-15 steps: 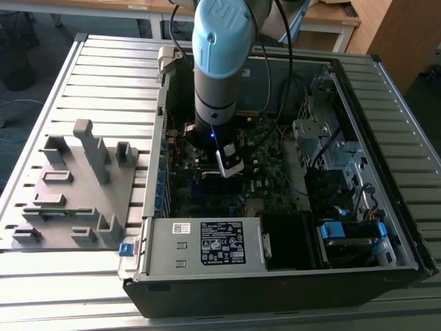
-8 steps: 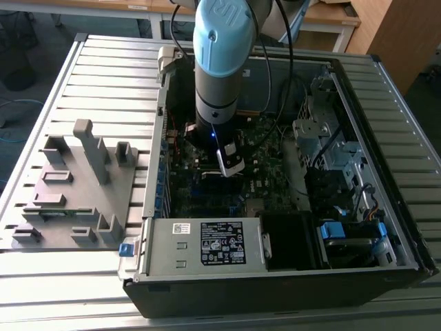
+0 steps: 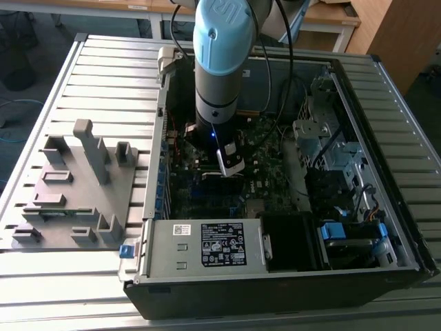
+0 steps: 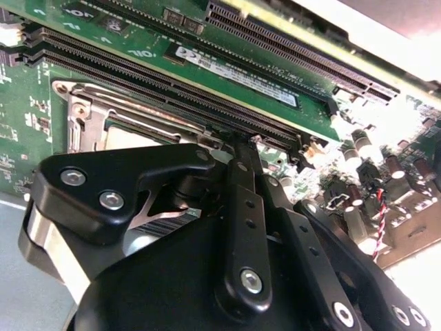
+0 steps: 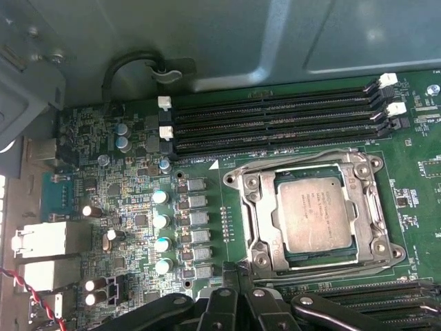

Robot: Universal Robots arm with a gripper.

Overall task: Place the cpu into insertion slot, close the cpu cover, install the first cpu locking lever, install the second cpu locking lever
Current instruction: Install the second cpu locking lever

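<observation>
While the arm reaches down into an open computer case [image 3: 386,227] lying on a slatted worktop [image 3: 41,89], the cpu [image 5: 313,212] already sits in the insertion slot [image 5: 280,256], its dull silver-grey top facing up and square with the socket. Around it, the cpu cover [image 5: 365,200], a thin silvery metal frame with a large square cut-out, appears to lie down over the chip's edges, though whether it is fully latched cannot be told. The claw [image 4: 241,148] hangs just beside the socket, near the long black memory slots [image 5: 275,124] on the green motherboard [image 5: 207,179]; its black linkage is plain in both wrist views, but whether its tips are spread or closed cannot be told, and nothing is seen held in it. By judgement, the chip is light, rigid and fragile, with delicate pins beneath, so it should be touched only at its edges. The cover looks stiff, springy and thin, best pressed on its outer rim, not on the chip.
</observation>
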